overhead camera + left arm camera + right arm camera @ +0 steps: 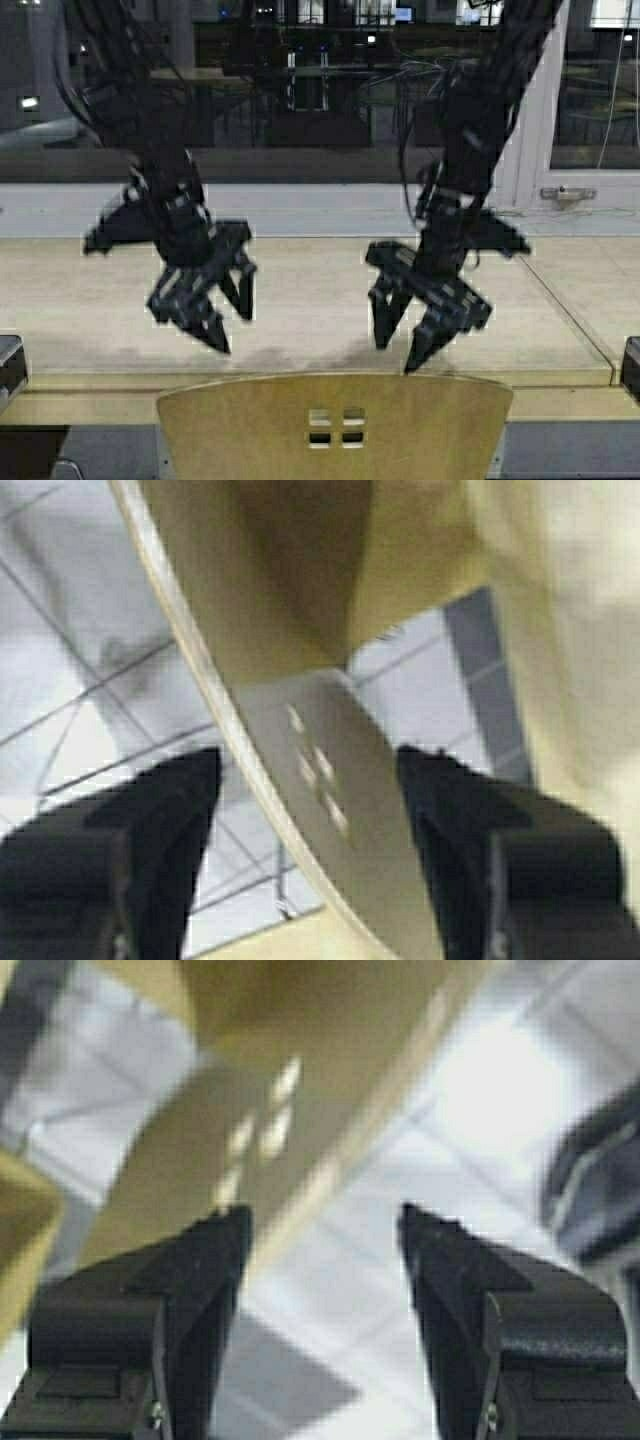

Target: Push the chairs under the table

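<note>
One mustard-yellow chair (335, 425) shows its curved back with four square cutouts at the bottom centre of the high view, just in front of the table (90, 310), a long pale beige top. My left gripper (222, 312) hangs open above the back's left part. My right gripper (400, 348) hangs open above its right part, tips close to the top edge. In the left wrist view the chair back (320, 780) runs between the open fingers of the left gripper (305, 770). In the right wrist view the chair back (200, 1160) lies beside one finger of the open right gripper (320, 1225).
A window wall (320, 90) with a white frame and sill rises behind the table. Dark objects sit at the table's front edge at far left (10, 365) and far right (630, 368). Pale tiled floor (480, 1100) lies below the chair.
</note>
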Controlling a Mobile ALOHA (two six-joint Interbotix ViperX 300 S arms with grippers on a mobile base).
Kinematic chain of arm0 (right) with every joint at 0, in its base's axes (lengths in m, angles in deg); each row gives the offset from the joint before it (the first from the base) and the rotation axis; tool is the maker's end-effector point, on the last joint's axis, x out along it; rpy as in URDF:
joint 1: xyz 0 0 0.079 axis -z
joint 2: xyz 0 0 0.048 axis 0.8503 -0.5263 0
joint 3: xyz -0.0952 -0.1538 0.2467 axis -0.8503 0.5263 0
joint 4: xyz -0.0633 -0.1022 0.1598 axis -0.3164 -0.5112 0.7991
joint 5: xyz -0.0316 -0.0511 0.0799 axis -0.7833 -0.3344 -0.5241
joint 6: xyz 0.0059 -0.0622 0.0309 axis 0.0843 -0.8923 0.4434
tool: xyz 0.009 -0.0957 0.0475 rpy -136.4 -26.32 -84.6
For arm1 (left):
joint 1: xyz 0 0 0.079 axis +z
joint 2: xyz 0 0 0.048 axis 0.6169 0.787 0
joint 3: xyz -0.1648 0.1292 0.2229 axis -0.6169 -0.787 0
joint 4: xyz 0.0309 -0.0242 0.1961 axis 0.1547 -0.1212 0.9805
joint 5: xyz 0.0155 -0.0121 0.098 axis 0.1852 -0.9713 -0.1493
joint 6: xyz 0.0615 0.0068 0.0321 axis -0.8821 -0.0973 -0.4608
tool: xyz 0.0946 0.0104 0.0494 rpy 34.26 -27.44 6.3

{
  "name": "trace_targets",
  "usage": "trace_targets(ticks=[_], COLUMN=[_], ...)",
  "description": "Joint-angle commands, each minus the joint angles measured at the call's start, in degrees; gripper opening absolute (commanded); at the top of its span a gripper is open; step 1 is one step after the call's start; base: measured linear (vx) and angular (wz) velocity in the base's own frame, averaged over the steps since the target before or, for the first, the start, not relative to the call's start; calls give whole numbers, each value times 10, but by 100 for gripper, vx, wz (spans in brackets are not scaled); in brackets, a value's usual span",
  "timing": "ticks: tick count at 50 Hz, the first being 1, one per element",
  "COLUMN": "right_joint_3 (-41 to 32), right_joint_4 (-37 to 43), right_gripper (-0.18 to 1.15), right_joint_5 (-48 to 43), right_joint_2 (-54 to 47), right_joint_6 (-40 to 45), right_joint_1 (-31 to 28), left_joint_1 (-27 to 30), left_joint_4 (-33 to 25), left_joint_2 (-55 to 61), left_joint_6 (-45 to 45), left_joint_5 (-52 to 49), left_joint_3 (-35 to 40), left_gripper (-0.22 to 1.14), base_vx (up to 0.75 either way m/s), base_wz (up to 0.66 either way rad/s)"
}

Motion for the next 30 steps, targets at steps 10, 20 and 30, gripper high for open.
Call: trace_targets(ticks=[10, 20, 30], right_joint_3=[17, 65, 120], right_joint_4=[-149, -362, -504], right_gripper=[83, 83, 83], right_joint_5=[-26, -31, -52], right_joint_2=[139, 266, 403], right_joint_6=[-27, -43, -44], right_joint_1=[3, 4, 3], left_joint_1=[8, 24, 30], left_joint_4=[156, 308, 381], left_joint_2=[-166, -364, -526], left_joint_6=[-133, -269, -337], left_joint_5=[-1, -5, -4], left_joint_3=[-40, -136, -211], left_gripper=[89, 88, 88], base_vx=[-3, -4, -11], base_wz=[-2, 0, 8])
